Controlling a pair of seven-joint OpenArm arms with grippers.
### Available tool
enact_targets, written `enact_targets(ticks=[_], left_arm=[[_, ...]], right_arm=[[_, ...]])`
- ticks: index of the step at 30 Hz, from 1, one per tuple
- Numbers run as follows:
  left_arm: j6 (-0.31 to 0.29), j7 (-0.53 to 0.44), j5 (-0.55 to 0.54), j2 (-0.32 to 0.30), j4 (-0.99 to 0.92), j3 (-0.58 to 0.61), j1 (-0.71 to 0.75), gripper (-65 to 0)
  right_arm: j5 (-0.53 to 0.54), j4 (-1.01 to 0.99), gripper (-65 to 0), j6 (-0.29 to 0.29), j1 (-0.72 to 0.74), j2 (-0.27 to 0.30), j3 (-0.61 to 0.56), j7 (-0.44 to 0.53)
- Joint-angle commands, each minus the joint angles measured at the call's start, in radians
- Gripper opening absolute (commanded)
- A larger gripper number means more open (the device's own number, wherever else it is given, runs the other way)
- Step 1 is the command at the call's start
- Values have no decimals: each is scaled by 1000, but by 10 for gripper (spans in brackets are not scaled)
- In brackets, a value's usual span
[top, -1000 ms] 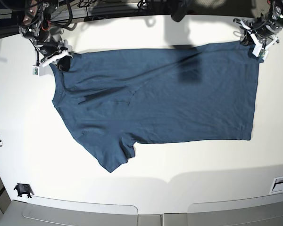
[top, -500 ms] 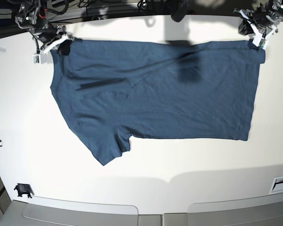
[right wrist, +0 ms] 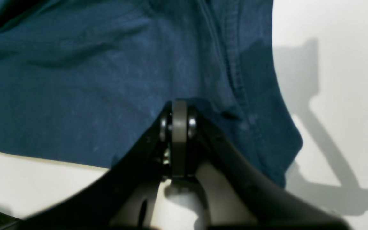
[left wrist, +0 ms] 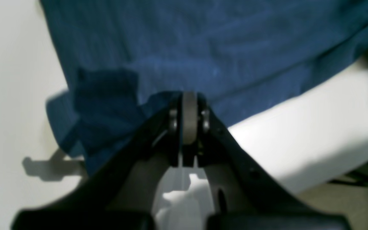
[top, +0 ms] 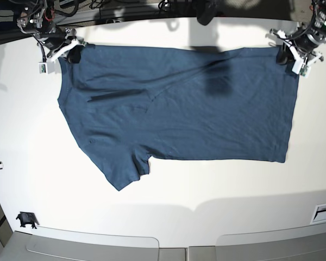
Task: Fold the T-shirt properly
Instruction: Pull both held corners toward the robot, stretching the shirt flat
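Base view, one T-shirt (top: 195, 109), two hands pinching

You are looking at two dark arms trailing black cables, each ending in white-edged hardware. The left gripper (left wrist: 188, 119) and right gripper (right wrist: 179, 126) are showing black fingers, grey pads and small silver screws.

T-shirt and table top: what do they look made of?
T-shirt: looks like soft matte knit, probably cotton; it wrinkles loosely and shows a stitched seam in the right wrist view. Table: smooth white hard surface, maybe laminate or painted board; faint sheen, crisp shadows. Exact material unclear.
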Motion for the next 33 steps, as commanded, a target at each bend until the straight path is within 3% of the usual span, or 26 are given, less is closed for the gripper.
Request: enact_targets(ticks=[1, 4, 10, 14, 16, 21, 33], left_arm=[[4, -24, 10, -15, 1, -8, -16, -650], [5, -56, 67, -16, -53, -8, -48, -650], [5, -51, 55, -15, -234, -8, -86, -650], [5, 53, 53, -15, -307, -8, -83, -650], [5, 99, 28, -16, -312, -8, -69, -650], [4, 110, -68, -21, -299, -8, 2, -650], [4, 128, -73, -21, -207, -8, 150, -650]], right_arm=[[-19, 7, -650, -8, -6, 11, 3, -14], [-19, 7, -650, -8, -5, 11, 3, -12], [-19, 7, -650, -8, -6, 11, 3, -8], [-28, 7, -650, -8, -6, 12, 4, -7], [-27, 7, -650, -8, -5, 14, 4, 2], [-26, 7, -650, -8, -3, 18, 3, 5], [-23, 7, -650, -8, 0, 18, 3, 7]])
